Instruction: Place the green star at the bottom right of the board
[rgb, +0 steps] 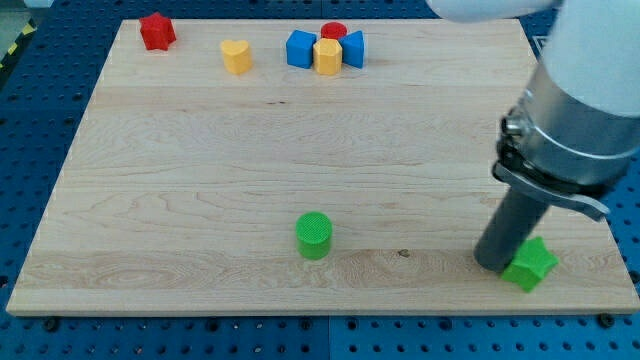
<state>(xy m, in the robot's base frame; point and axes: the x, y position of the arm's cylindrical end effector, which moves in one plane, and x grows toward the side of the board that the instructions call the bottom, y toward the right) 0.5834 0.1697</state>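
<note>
The green star (531, 264) lies near the board's bottom right corner, partly hidden by my rod. My tip (494, 262) rests on the board right against the star's left side, touching it. A green cylinder (314, 235) stands at the bottom middle of the wooden board (200, 180), well to the left of my tip.
At the view's top: a red star (157, 31) at the left, a yellow heart-like block (236, 56), then a cluster of a blue block (300, 48), a yellow block (327, 56), a red cylinder (334, 32) and a blue block (353, 48). The board's right edge is close to the star.
</note>
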